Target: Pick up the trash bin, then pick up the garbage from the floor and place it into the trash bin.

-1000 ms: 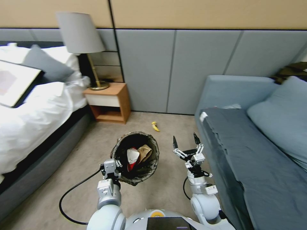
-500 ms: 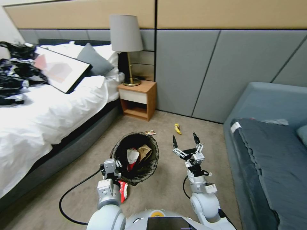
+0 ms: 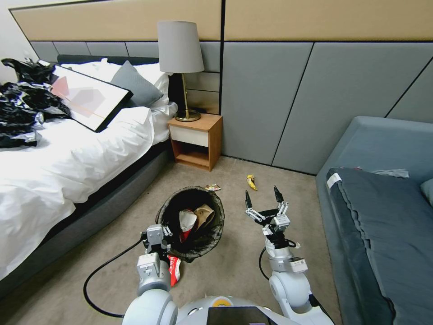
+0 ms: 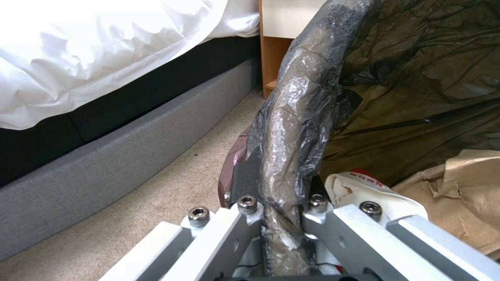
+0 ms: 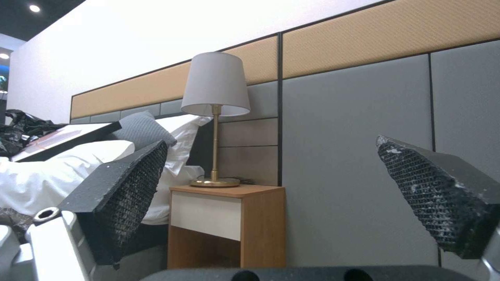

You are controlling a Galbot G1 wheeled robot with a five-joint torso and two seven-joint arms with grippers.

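My left gripper [image 3: 158, 233] is clenched on the rim of the trash bin [image 3: 215, 234], pinching the black bag liner [image 4: 291, 128] between its jaws; in the left wrist view the folded plastic runs straight up between my fingers [image 4: 245, 183]. The bin hangs in front of me, just left of centre, its mouth turned up toward my head camera. Inside it lie a white-and-red snack wrapper [image 3: 186, 221] and a crumpled tan paper bag [image 3: 205, 215], touching each other.

My right gripper [image 3: 262, 200] is held up at about 2 o'clock from the bin, well apart from it, its two black fingertips [image 5: 130, 195] spread wide and grasping nothing.

On the carpet, a red-and-white wrapper [image 3: 174, 269] lies just under the bin at its 6 o'clock, beside my left wrist. A small multicoloured wrapper [image 3: 212, 187] sits at the bin's 12 o'clock, near the rim. A banana peel [image 3: 251, 182] lies farther out at 1 o'clock, between the wooden nightstand [image 3: 197, 141] and the grey sofa [image 3: 383, 212]. The bed [image 3: 67, 158] runs along my 10 o'clock, with a heap of black plastic sheeting [image 3: 22, 108] on it.
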